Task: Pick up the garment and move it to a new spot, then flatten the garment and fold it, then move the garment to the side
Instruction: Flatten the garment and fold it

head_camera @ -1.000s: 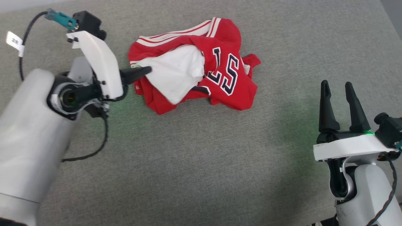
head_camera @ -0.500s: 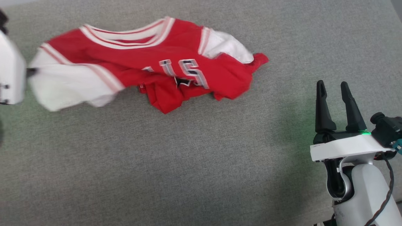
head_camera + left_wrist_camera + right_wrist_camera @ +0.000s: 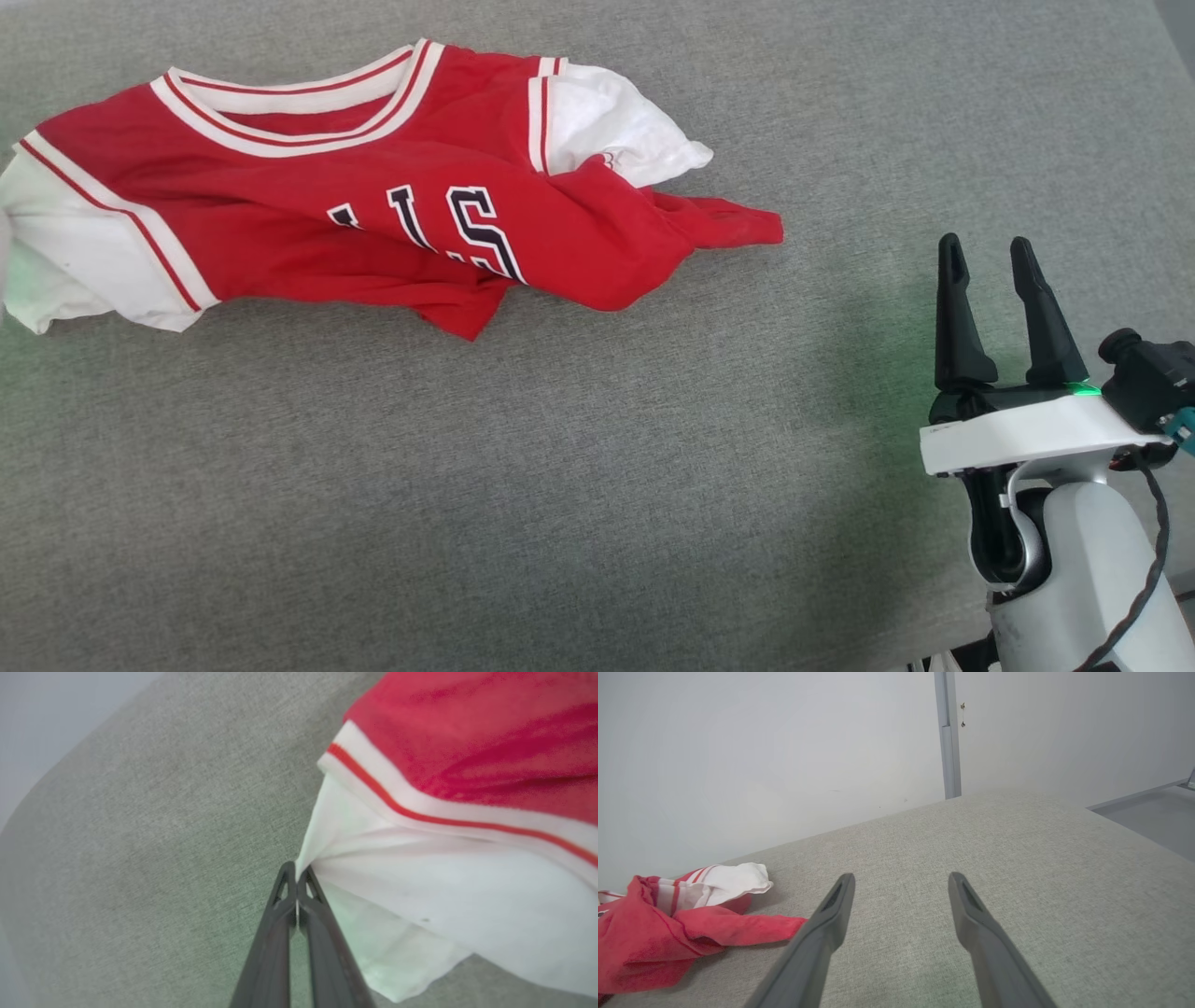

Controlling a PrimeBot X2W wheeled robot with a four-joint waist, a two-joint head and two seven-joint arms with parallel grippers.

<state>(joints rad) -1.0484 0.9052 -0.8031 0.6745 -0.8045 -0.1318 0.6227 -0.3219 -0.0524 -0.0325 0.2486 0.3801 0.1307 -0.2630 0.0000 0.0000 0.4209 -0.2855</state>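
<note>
The garment (image 3: 308, 201), a red jersey with white sleeves, black white-outlined letters and striped trim, lies stretched across the upper left of the grey surface, its white part reaching the head view's left edge. In the left wrist view my left gripper (image 3: 296, 871) is shut on a corner of the garment's (image 3: 420, 891) white cloth. My right gripper (image 3: 986, 250) stands open at the lower right, well clear of the jersey, nothing between its fingers. The right wrist view shows the right gripper (image 3: 901, 879) open over bare surface, with the garment's (image 3: 668, 924) red end at the left.
A grey fabric-covered surface (image 3: 579, 448) carries everything, with wide bare room in front and to the right. A pale wall (image 3: 784, 742) rises behind its far edge, and grey floor (image 3: 1153, 812) lies beyond the right corner.
My left gripper has pulled the garment leftwards, out of the head view, spreading the crumpled heap into a long stretched shape. The right arm has hardly moved.
</note>
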